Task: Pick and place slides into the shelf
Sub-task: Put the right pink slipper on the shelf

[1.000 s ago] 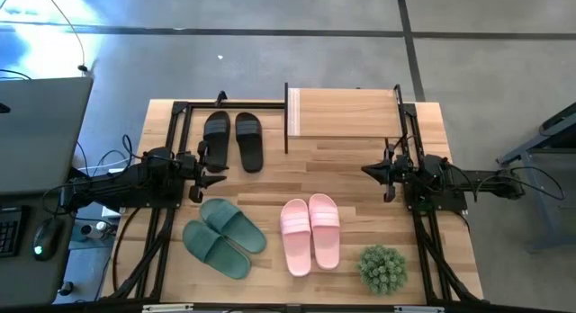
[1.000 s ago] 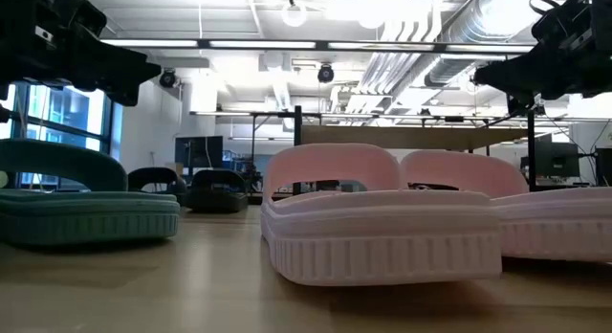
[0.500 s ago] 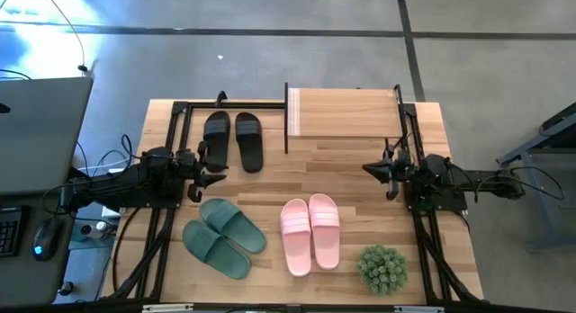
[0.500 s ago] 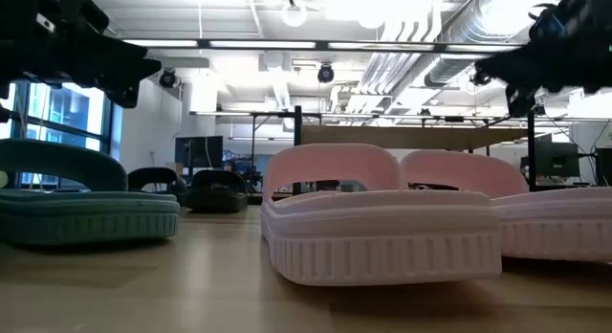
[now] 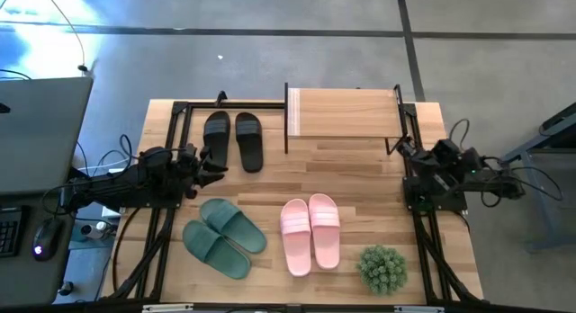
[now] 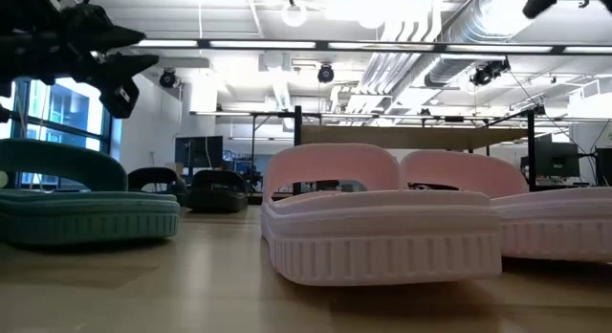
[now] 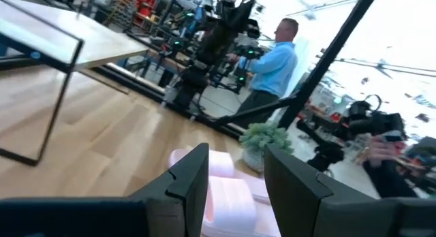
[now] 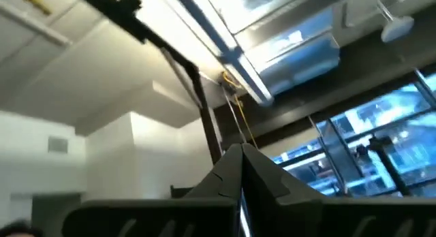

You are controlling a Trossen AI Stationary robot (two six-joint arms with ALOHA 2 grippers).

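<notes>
Robotics lab — exposed ducts, equipment racks.

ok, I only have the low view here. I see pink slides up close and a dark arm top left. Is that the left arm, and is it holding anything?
Observer: Yes, the left tool is that one. From above it hangs open and empty beside the black slides.
Operator: Where's the right arm?
Observer: The right tool is at the table's right edge, by the shelf, fingers shut; its wrist camera points up at the ceiling.
Operator: Anything on the shelf yet?
Observer: No. From above its top board is bare, and the black, green and pink slides all lie on the table.
</notes>
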